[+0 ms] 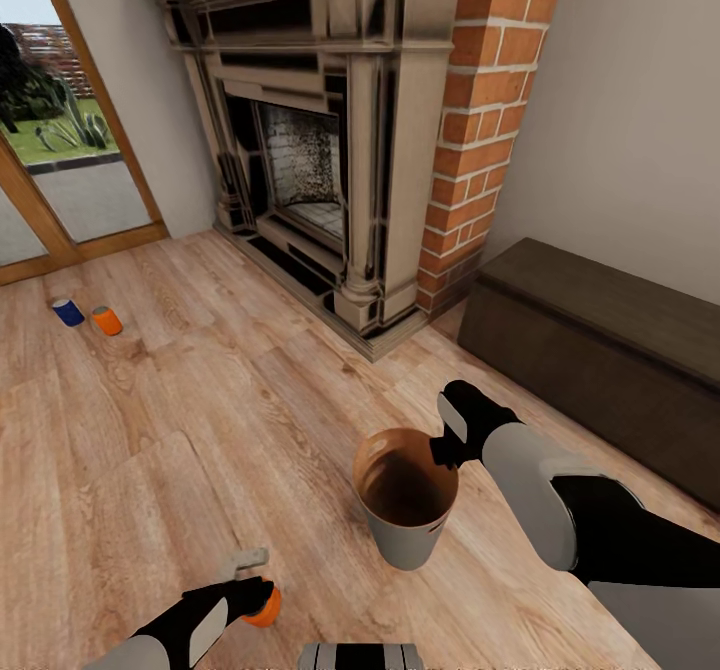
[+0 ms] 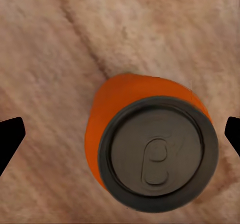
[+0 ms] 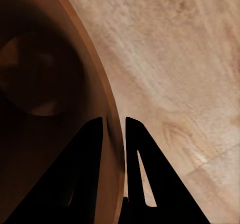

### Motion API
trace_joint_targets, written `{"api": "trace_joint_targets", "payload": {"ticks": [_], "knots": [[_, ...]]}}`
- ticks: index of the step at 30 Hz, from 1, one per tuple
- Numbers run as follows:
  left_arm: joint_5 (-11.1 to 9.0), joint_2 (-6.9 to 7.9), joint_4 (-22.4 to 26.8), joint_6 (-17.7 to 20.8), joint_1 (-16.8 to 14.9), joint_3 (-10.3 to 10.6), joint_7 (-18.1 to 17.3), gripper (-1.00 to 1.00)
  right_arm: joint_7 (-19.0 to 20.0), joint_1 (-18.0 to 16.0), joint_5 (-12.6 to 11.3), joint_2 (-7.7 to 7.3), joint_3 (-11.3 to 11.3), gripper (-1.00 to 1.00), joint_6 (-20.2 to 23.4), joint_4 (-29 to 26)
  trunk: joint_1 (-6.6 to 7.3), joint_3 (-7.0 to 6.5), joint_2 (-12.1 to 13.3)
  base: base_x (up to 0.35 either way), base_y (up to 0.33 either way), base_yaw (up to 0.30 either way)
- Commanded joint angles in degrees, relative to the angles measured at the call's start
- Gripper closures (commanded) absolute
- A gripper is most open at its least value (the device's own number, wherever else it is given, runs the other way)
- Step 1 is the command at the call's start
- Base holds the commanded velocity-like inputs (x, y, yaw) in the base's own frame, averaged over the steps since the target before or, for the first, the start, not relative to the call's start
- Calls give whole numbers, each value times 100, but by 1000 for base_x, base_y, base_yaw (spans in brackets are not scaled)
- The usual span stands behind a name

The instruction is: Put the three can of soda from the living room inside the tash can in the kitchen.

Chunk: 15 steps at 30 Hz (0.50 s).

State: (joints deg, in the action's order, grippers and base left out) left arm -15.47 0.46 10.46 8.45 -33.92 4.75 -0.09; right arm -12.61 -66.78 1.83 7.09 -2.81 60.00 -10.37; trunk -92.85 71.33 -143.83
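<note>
Trash can with bare interior

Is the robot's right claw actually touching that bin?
Touching. In the right wrist view, the right gripper's jaws pinch the bin's rim, one inside and one outside.

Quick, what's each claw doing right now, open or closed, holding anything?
Left claw: open, fingers spread either side of an orange soda can.
Right claw: shut on the trash can rim.

Glossy brown bin interior, grained wood floor, rough brick column.
</note>
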Motion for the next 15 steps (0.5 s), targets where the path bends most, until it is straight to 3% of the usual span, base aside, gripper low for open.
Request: {"api": "trace_joint_targets", "payload": {"ticks": [1,10,15], "knots": [[0,-1,0,-1,0,0,0,-100,18,-3,-87,1,-32,100,0,0,-1,22,-2,0,0,0],[0,-2,0,-53,0,0,-1,-100,17,-3,-86,1,-30,100,0,0,-4,44,-4,0,0,0],[0,-9,0,-75,0,0,-2,-100,20,-4,-86,3,-27,100,0,0,-17,155,-10,0,0,0]]}}
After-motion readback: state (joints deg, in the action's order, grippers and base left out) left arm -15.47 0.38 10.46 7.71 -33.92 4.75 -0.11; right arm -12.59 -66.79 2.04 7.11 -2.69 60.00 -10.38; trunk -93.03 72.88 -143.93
